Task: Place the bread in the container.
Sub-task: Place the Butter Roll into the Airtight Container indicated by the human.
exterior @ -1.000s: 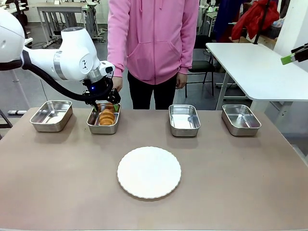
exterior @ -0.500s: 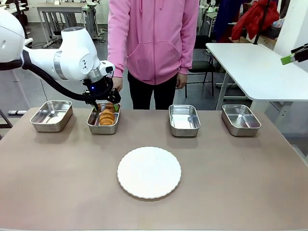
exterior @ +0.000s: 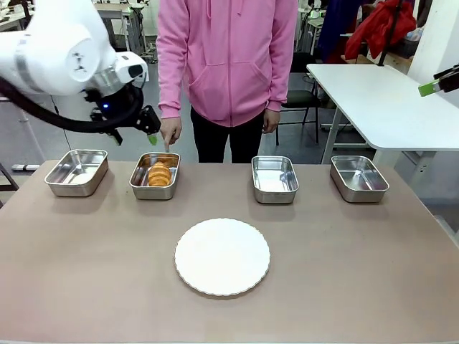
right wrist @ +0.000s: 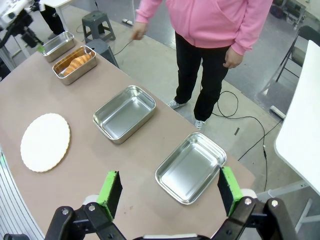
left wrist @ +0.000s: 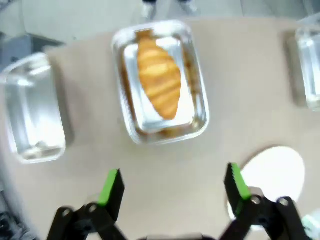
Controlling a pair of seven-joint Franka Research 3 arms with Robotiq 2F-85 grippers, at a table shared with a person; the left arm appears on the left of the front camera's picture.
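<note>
Brown table, person in pink at the far side: left gripper [exterior: 152, 134] hangs with jaws spread and empty above the container [exterior: 138, 183], bread [exterior: 159, 174] lying inside it; right gripper [right wrist: 167, 190], jaws apart, empty, high up to the right of the two right-hand trays [right wrist: 188, 168]

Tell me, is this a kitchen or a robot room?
Probably a robot lab or workshop, not a kitchen: a white robot arm over the table, bare white worktables behind, and cables on the floor.
</note>
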